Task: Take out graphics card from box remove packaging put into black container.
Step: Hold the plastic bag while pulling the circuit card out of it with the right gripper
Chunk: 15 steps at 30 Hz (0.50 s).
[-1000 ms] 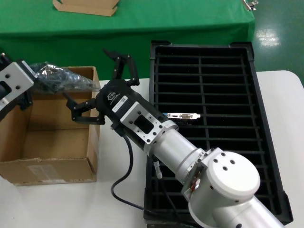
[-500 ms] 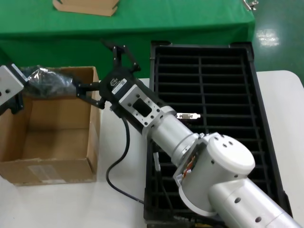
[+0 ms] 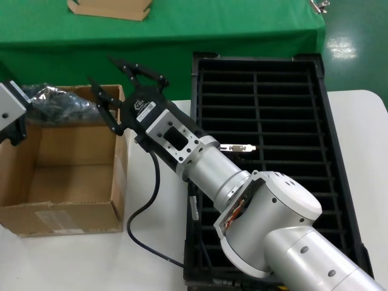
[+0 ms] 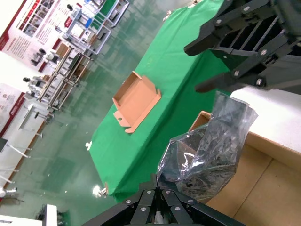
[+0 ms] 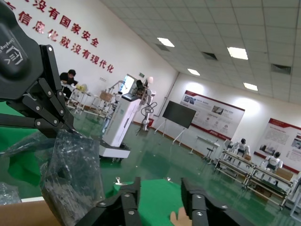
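My left gripper point(image 4: 157, 186) pinches one end of the packaging point(image 3: 57, 102) above the box point(image 3: 66, 176), holding it loosely so my right gripper point(image 3: 112, 85), fingers spread wide, can grab its free end. One graphics card point(image 3: 235, 147) already lies in the black container point(image 3: 339, 182).

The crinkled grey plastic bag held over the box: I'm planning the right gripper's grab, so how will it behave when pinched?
The crinkled grey see-through plastic bag hangs creased from the left gripper, so probably floppy. Its glossy film looks slippery. The open right gripper would likely crumple it over the brown cardboard box.
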Motion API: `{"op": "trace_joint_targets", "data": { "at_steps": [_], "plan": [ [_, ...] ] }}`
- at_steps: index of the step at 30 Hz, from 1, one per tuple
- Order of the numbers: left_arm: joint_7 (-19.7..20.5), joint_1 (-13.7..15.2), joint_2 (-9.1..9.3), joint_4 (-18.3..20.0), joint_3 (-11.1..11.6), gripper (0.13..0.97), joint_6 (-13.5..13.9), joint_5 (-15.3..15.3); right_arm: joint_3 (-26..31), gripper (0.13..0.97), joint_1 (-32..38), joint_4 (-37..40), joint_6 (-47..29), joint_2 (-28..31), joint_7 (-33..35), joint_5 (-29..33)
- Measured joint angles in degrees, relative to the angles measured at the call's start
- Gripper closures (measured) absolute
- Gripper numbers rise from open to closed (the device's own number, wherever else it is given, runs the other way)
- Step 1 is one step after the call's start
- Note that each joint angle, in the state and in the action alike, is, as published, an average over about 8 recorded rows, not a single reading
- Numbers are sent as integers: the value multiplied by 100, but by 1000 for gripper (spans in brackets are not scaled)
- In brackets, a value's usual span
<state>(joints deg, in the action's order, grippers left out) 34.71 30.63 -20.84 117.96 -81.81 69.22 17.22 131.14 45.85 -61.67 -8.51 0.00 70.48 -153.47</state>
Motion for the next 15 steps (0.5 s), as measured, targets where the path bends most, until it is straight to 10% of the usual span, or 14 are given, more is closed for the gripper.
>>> {"op": "trace_joint_targets", "data": {
  "at_steps": [15],
  "plan": [
    [68,224,92,-159,56,958,-104,-129,-197,885,-360,-231,-245,0,-970,1268]
  ]
}}
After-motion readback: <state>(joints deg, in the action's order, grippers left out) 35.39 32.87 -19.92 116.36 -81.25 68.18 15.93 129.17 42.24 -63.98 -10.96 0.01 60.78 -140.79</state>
